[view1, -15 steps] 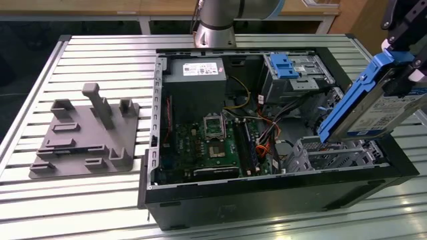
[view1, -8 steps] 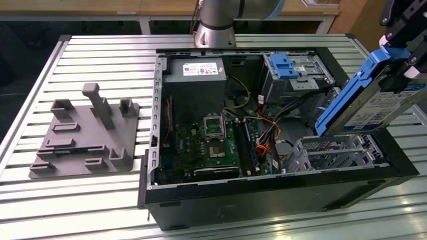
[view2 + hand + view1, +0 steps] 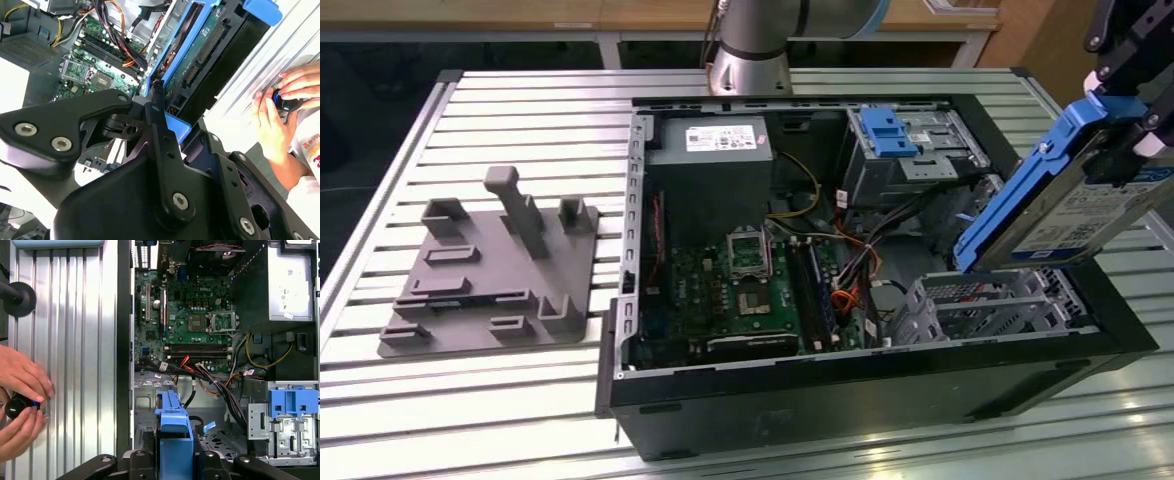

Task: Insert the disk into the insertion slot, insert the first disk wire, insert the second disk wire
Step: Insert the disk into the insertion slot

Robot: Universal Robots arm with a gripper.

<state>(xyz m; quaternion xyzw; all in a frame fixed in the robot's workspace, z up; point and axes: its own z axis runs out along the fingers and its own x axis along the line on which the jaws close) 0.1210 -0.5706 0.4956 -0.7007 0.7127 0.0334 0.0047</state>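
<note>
Pincer (image 3: 175,460) clamped on tilted disk (image 3: 1067,205), lower edge near open top of insertion slot (image 3: 994,300)

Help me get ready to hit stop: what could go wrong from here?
1. The disk hangs tilted in the gripper over the insertion slot; a corner may catch the slot's rim.
2. Loose wires lie beside the slot and could get pinched.
3. A person's hands rest on the table near the case, perhaps within the arm's sweep.

Slatted alu table (image 3: 520,110), wood desk (image 3: 494,12) behind.
</note>
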